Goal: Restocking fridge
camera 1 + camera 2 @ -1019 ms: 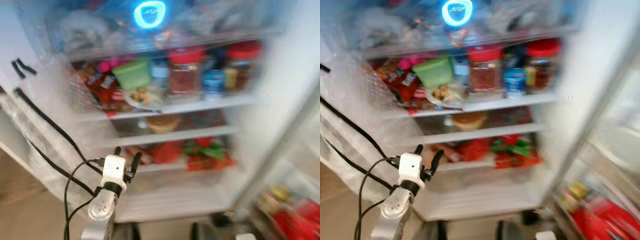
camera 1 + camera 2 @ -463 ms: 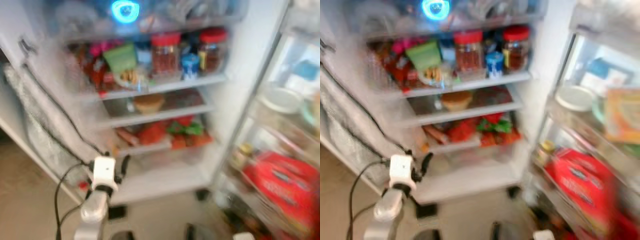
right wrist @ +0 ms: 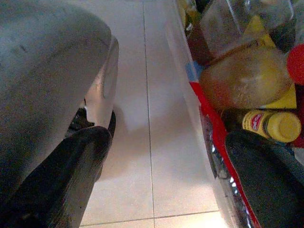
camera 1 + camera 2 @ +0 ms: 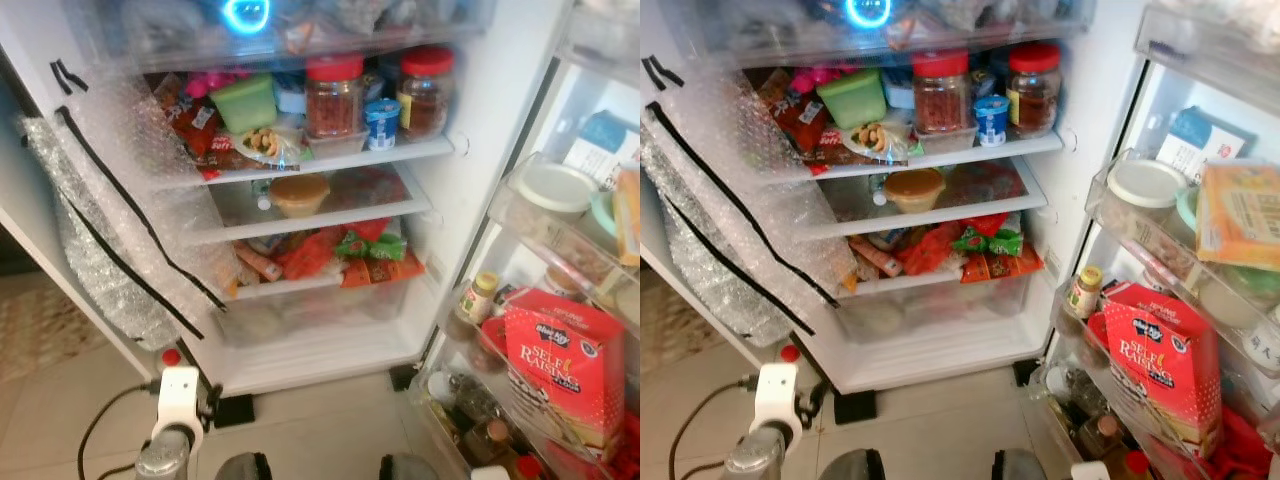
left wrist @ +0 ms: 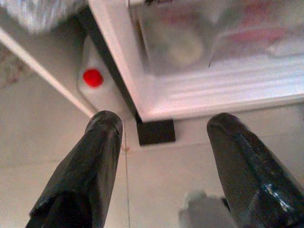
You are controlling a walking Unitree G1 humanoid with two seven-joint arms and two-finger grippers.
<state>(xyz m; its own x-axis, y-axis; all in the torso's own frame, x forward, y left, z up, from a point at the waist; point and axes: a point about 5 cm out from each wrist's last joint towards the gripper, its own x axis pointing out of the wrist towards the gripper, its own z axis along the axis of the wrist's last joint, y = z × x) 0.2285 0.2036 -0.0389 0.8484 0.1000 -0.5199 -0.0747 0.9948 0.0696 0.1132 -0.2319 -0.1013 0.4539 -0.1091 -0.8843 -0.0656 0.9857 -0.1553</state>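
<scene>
Open fridge (image 4: 470, 150) w/ stocked shelves is seen ahead; self-raising flour box (image 4: 563, 362) is held in door rack at right. Left gripper (image 5: 161, 156), fingers spread & empty, is hung low near fridge base. Right gripper (image 3: 166, 166), likewise spread, is beside door's bottom rack.

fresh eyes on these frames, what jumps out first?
The open fridge packed with food: two red-lidded jars on the upper shelf under a glowing blue ring light. On the door rack to the right stands a big red self-raising flour box. Low at left, the left claw hangs open over the floor tiles near the fridge's bottom corner.
</scene>
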